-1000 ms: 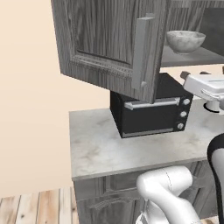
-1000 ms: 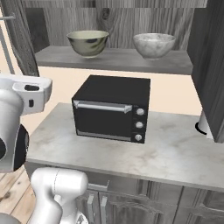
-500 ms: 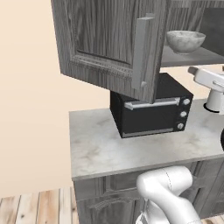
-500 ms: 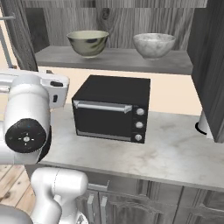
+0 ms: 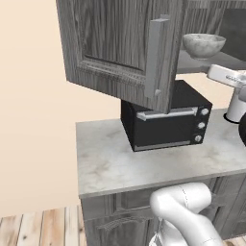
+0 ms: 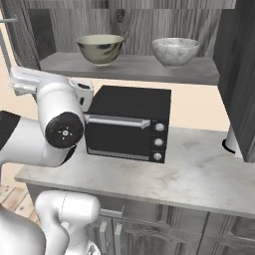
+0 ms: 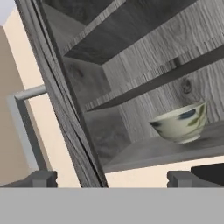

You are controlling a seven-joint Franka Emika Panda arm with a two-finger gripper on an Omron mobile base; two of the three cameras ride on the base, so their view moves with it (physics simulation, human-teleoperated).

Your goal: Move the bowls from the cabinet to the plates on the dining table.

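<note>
Two bowls stand on the open cabinet's lower shelf: a cream-rimmed greenish bowl on the left and a pale marbled bowl on the right. In the left base view, the marbled bowl shows beyond the open cabinet door. My gripper is open with nothing between its fingertips. It hangs below and left of the shelf, facing the greenish bowl past the door's edge. The plates and the dining table are out of view.
A black oven sits on the small marble counter under the shelf. A white upright cylinder stands at the counter's right end. The second cabinet door hangs open on the right. My arm's elbow fills the left.
The arm has swung in toward the cabinet and the hand has risen closer to the shelf. The jaws stay open. Neither bowl has moved.
</note>
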